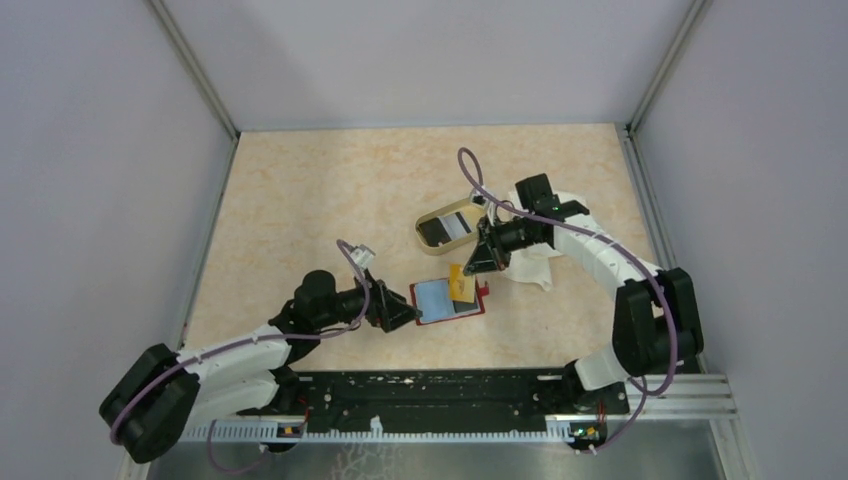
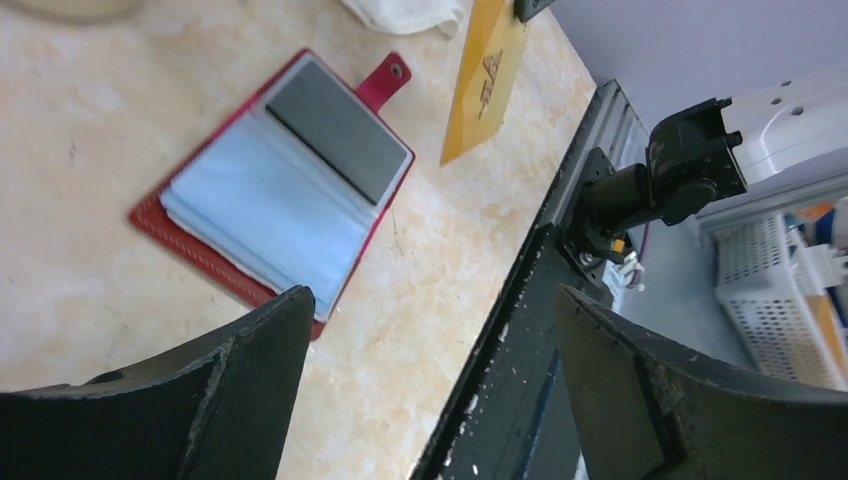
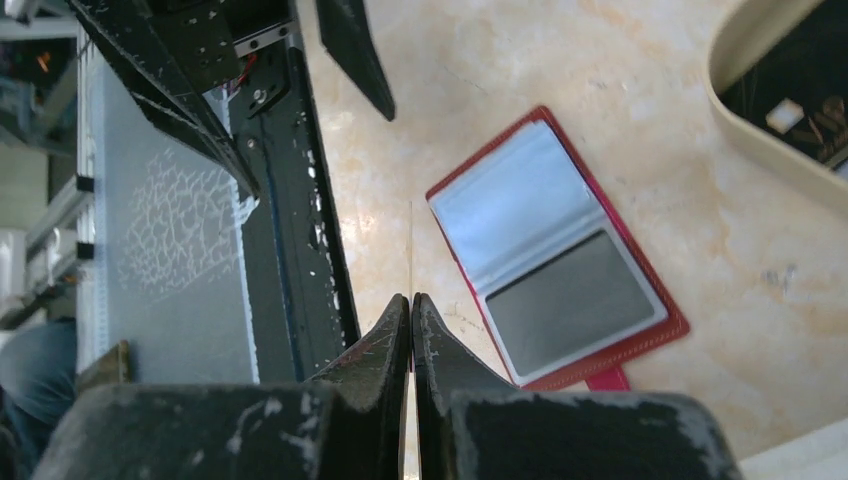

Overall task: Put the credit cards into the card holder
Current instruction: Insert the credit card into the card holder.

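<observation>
The red card holder [image 1: 447,299] lies open on the table, pale blue sleeves up, and a dark card [image 2: 340,140] shows in one slot. My right gripper [image 1: 479,264] is shut on a yellow credit card [image 1: 462,285] that hangs on edge just above the holder's right side. In the right wrist view that yellow card [image 3: 410,250] is a thin line leaving the shut gripper [image 3: 411,297], left of the holder [image 3: 555,250]. My left gripper [image 1: 400,311] stands open at the holder's left edge with nothing between its fingers [image 2: 250,380]. More credit cards [image 1: 445,229] lie in the tan tray.
The tan oval tray [image 1: 428,215] sits behind the holder. A white cloth [image 1: 532,266] lies under my right arm. The black base rail [image 1: 430,400] runs along the table's near edge, close to the holder.
</observation>
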`<state>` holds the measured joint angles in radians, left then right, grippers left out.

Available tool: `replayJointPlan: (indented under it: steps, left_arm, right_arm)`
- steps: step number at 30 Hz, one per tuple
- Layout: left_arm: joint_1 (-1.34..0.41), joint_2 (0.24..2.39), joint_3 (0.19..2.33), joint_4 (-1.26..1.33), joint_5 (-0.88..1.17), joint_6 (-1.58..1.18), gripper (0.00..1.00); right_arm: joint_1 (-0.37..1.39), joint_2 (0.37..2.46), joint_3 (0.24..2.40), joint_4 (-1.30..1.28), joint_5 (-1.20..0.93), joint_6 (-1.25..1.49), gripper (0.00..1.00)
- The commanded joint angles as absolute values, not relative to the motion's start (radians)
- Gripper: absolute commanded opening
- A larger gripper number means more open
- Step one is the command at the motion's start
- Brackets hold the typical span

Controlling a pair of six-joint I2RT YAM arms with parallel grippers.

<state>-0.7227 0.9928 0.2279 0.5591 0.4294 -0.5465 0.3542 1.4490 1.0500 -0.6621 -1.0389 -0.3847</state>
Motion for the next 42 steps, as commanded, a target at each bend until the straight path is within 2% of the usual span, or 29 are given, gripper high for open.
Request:
replayJointPlan:
  steps: [1, 4, 6, 11, 20, 32, 42]
  left_arm:
    - [-0.719, 1.048, 0.166, 0.837, 0.401, -0.800, 0.92]
    - [-0.719, 1.116, 0.185, 0.814, 0.395, -0.829, 0.80]
    - [-0.720, 1.161, 0.216, 0.760, 0.384, -0.839, 0.68]
    - [-0.720, 1.236, 0.257, 0.726, 0.369, -0.875, 0.43]
    - [-0.751, 1.366, 0.314, 0.654, 0.324, -0.910, 0.40]
    - [-0.822, 1.418, 0.436, 0.387, 0.136, -0.911, 0.35]
    - [-0.827, 1.432, 0.463, 0.311, 0.083, -0.920, 0.34]
  right_arm:
    - [0.286, 1.494, 0.999, -0.546, -1.048, -0.259, 0.00]
    - [0.285, 1.597, 1.001, -0.571, -1.070, -0.269, 0.00]
    - [0.285, 1.651, 1.003, -0.560, -1.068, -0.252, 0.00]
    - [0.285, 1.704, 0.970, -0.463, -1.045, -0.163, 0.00]
    - [0.285, 1.705, 0.896, -0.290, -1.000, 0.014, 0.00]
    - [0.281, 1.749, 0.873, -0.242, -1.010, 0.075, 0.00]
    - [0.281, 1.749, 0.858, -0.228, -0.969, 0.086, 0.00]
